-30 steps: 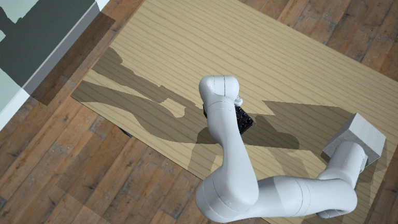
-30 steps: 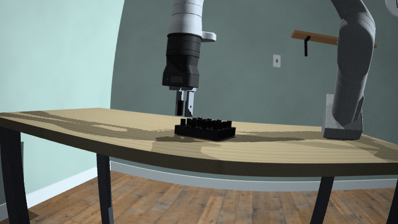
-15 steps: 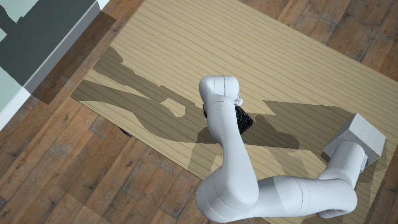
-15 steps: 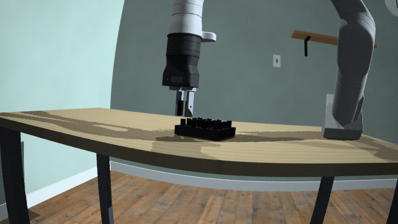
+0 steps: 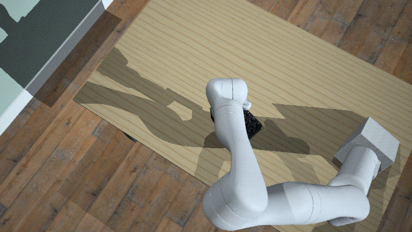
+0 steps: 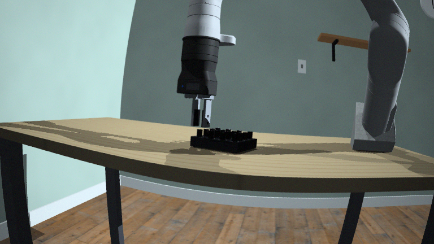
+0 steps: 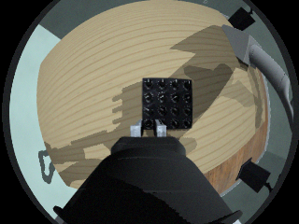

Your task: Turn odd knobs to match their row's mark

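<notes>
The black knob box (image 5: 254, 126) (image 6: 224, 142) (image 7: 167, 103) stands on its feet near the middle of the wooden table (image 5: 212, 35) (image 6: 95, 133) (image 7: 81, 88), with its rows of black knobs upright. The knob lines and printed names are too small to read. My gripper (image 6: 201, 125) (image 7: 149, 125) points straight down, its fingertips just above the knobs at the box's left end in the exterior view. The fingers stand partly open with a narrow gap and hold nothing. In the top view my arm hides the gripper and most of the box.
The arm's grey base block (image 5: 370, 141) (image 6: 370, 142) stands at the table's right end. The arm's lower links sweep over the table's front edge (image 5: 243, 187). A wooden shelf (image 6: 342, 40) hangs on the back wall.
</notes>
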Controlling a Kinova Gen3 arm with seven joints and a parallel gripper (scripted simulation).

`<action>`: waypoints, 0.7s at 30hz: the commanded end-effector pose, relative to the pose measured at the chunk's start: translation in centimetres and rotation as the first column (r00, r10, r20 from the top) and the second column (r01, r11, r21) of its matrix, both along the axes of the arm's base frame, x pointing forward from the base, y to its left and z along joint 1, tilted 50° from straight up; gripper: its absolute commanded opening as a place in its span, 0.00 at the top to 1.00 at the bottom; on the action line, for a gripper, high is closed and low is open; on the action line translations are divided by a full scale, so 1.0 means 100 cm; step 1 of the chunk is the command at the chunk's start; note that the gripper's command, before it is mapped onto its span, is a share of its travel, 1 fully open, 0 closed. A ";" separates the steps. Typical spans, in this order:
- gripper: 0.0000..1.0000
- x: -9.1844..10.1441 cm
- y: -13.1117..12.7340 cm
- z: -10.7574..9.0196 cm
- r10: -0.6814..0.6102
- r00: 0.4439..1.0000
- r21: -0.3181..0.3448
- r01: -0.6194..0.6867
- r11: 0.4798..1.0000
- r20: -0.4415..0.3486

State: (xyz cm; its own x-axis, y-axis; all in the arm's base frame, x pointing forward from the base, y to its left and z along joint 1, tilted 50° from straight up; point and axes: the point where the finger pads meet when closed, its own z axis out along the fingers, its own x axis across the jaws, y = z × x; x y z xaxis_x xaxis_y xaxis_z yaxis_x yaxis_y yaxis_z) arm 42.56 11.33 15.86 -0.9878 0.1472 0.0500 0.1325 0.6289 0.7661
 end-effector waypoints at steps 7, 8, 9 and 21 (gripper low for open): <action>0.54 0.000 -0.001 0.000 -0.002 1.000 0.000 0.002 1.000 0.001; 0.54 0.000 -0.001 0.000 -0.002 1.000 0.000 0.002 1.000 0.001; 0.54 0.000 0.000 0.000 -0.002 1.000 0.000 0.002 1.000 0.001; 0.54 0.001 0.005 -0.004 -0.002 1.000 0.000 0.002 1.000 0.001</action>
